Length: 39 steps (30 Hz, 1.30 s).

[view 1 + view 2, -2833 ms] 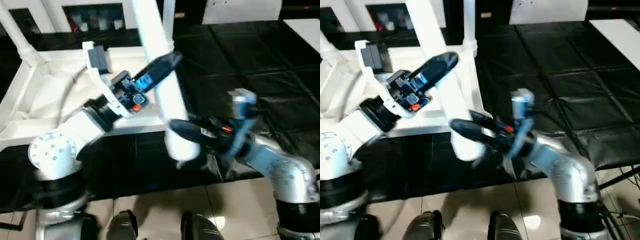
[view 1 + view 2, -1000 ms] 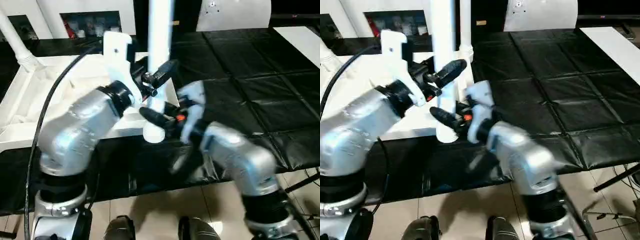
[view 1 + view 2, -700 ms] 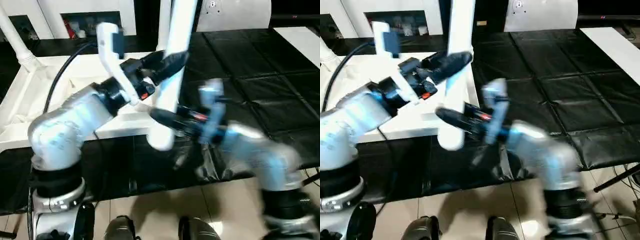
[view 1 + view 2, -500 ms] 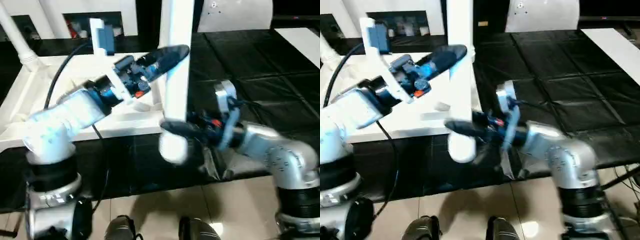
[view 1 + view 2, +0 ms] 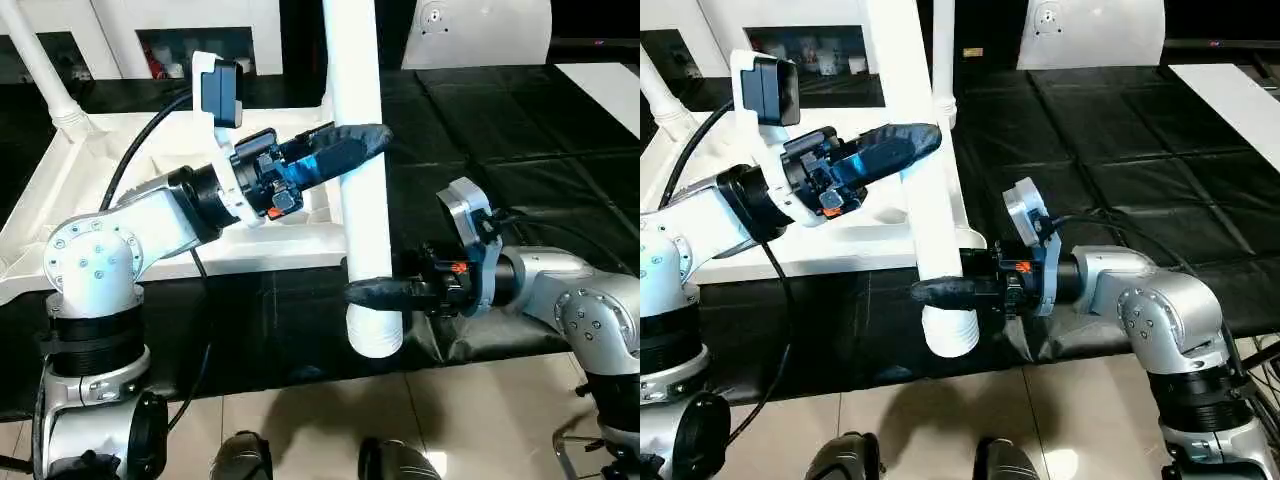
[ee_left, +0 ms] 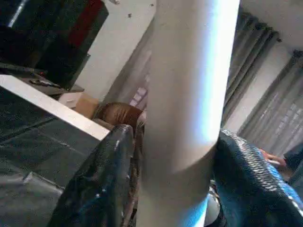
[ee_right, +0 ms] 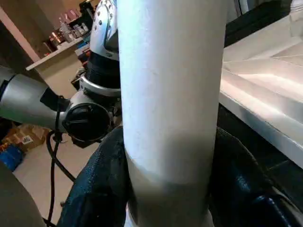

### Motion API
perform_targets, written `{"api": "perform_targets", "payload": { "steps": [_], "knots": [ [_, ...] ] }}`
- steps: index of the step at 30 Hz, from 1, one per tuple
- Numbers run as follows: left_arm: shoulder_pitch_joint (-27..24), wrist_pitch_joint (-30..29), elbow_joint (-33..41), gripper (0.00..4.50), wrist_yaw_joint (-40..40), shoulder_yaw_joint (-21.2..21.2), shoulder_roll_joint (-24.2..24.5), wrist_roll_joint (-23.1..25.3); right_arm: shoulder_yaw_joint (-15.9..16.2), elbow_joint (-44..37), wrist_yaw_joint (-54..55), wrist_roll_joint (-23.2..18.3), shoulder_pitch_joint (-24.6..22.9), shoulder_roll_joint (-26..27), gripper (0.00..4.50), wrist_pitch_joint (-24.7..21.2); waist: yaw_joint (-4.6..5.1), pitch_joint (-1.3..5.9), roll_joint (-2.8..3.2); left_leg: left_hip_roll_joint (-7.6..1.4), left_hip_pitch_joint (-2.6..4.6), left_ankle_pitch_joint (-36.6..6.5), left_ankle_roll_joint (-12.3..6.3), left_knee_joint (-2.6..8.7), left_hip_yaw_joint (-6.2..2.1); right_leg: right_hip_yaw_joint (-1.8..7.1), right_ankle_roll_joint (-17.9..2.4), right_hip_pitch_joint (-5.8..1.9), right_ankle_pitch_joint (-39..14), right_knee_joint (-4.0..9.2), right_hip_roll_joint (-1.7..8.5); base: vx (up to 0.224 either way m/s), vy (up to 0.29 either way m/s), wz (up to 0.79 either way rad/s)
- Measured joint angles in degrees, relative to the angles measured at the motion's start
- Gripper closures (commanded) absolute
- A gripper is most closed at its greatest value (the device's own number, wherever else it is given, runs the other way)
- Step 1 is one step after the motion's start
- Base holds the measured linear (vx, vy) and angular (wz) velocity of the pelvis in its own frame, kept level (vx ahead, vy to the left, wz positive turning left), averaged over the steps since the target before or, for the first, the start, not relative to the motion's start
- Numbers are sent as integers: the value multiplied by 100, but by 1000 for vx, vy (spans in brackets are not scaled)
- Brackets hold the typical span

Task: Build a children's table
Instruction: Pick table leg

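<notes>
Here we judge ourselves to be in the middle of carrying a loose leg (image 5: pixel 362 190) toward the table top (image 5: pixel 70 200), which lies upside down on the black mats (image 5: pixel 500 110) at about ten o'clock from the leg, its ribbed underside facing up. Two other legs (image 5: pixel 35 70) stand in its far corner sockets, one at the far left and one just behind the leg we hold. Our leg stands nearly upright in the air, its wide ridged end lowest, hanging over the mat just in front of the top's near right corner. The left gripper (image 5: pixel 345 150) reaches in from nine o'clock, forearm level and fingers pointing toward three, and in the left wrist view its two black fingers (image 6: pixel 102 184) pinch the leg from either side about halfway up. The right gripper (image 5: pixel 372 292) comes from three o'clock, forearm low and level with fingers pointing toward nine, and clamps the leg just above the ridged end. Next, we think, both arms must swing that end toward the near right corner socket and bring it down into it together, keeping the leg upright so it seats rather than jams.
</notes>
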<state>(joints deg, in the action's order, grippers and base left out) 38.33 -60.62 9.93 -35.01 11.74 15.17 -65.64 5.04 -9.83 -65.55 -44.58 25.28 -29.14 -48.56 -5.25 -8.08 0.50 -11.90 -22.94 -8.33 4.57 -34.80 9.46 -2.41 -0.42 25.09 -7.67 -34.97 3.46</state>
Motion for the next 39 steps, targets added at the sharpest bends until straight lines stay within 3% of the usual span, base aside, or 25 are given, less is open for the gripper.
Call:
{"api": "perform_targets", "payload": {
  "steps": [11, 26, 29, 39],
  "knots": [
    [-39, 132, -23, 270, -77, -32, 4, 10, 11, 115, -102, 57, 10, -10, 261, 122, 1, 0, 0, 0, -2, 0, 0, 0, -6, -3, 0, -3, 0, 1, 0, 0, 0, 0],
    [-99, 250, -23, 273, 31, -43, -59, 35, 12, 167, -107, 79, 25, -9, 261, 159, 5, 0, 0, 1, -2, 0, 0, -1, -8, -5, 0, -4, 0, 0, 0, 0, 0, 0],
    [-98, 343, -68, 273, 25, -64, -48, 84, 37, 231, -53, 156, 99, 38, 191, 181, 8, 0, 0, 1, -2, 0, 0, -1, -8, -4, 0, -4, 0, 0, 0, 0, 0, 0],
    [216, 449, -496, 276, 646, -69, 182, 685, -102, 555, 622, 439, 254, 343, 113, 525, -1, 1, 2, 1, -5, 0, 0, -1, -12, -7, 0, -4, 0, 1, 1, 0, 0, 0]
  ]
}}
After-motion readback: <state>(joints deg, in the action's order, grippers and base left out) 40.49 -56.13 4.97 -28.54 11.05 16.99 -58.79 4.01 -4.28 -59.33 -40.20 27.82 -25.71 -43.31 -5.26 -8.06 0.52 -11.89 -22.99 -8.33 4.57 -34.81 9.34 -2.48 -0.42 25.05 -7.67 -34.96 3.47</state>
